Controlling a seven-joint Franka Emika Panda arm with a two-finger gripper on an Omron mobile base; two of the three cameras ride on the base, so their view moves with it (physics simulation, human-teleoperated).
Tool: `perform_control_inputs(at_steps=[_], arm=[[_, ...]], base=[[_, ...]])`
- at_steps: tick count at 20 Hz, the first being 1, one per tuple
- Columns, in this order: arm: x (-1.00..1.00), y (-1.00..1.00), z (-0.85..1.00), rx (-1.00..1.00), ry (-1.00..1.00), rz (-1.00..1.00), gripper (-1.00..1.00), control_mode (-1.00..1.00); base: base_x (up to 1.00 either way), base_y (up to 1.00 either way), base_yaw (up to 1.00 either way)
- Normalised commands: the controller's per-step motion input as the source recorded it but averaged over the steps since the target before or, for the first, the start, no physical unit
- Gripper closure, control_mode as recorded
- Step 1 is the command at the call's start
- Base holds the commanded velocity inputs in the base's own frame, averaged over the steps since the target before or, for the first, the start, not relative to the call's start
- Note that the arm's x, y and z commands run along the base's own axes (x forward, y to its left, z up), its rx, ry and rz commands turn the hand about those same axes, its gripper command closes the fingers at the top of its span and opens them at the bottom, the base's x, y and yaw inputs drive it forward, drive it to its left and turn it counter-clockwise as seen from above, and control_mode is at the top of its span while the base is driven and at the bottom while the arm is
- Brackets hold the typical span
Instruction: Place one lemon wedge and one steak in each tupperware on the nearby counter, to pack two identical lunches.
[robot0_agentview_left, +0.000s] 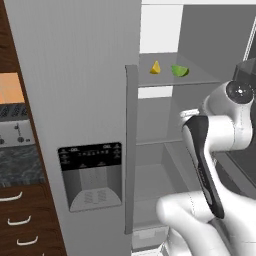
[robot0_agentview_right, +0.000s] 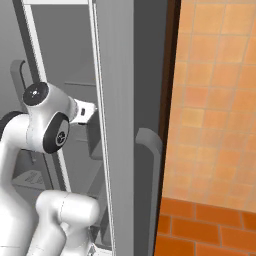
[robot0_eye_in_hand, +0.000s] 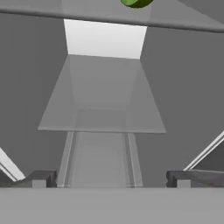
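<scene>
On the upper fridge shelf sits one lemon wedge, small and yellow, with a green lime wedge just beside it to the right. Both rest near the shelf's front edge, apart from each other. No steak, tupperware tray or other lemon can be made out from this position.

Below the shelf, the arm reaches into the open fridge, its wrist level with the compartment under the fruit. The gripper points deep into that lower compartment, fingers spread wide and holding nothing. From the hand camera the lime shows at the very top edge, above the line of approach.

Left of the opening stands the closed door with its dispenser panel; a strip of counter and drawers lies further left.

Risks, as judged: the hand is aimed under the shelf, so a straight advance would miss the lemon. Lifting from here could knock the shelf's underside or front lip. The lime's closeness invites a wrong pick, or a nudge that rolls the lemon back. The cramped cavity leaves little room for the elbow near the door frame.
</scene>
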Motion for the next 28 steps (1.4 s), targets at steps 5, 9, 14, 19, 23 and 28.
perform_control_inputs(at_steps=[5,9,14,19,23,28], arm=[[0.13,0.0,0.88,0.0,0.0,0.01,-1.0,-1.0],[0.16,0.0,0.63,-0.05,0.0,0.05,-1.0,-1.0],[0.35,0.0,0.38,-0.05,-0.01,0.07,-1.0,-1.0],[0.51,-0.06,0.08,-0.06,0.0,0.02,-1.0,-1.0],[0.66,-0.36,0.0,-0.03,0.03,0.0,-1.0,-1.0],[0.75,-0.39,0.0,-0.03,0.04,0.0,-1.0,-1.0]], base=[[0.0,0.0,0.0],[0.0,0.0,0.0],[0.0,0.0,0.0],[0.0,0.0,0.0],[0.0,0.0,0.0],[0.0,0.0,0.0]])
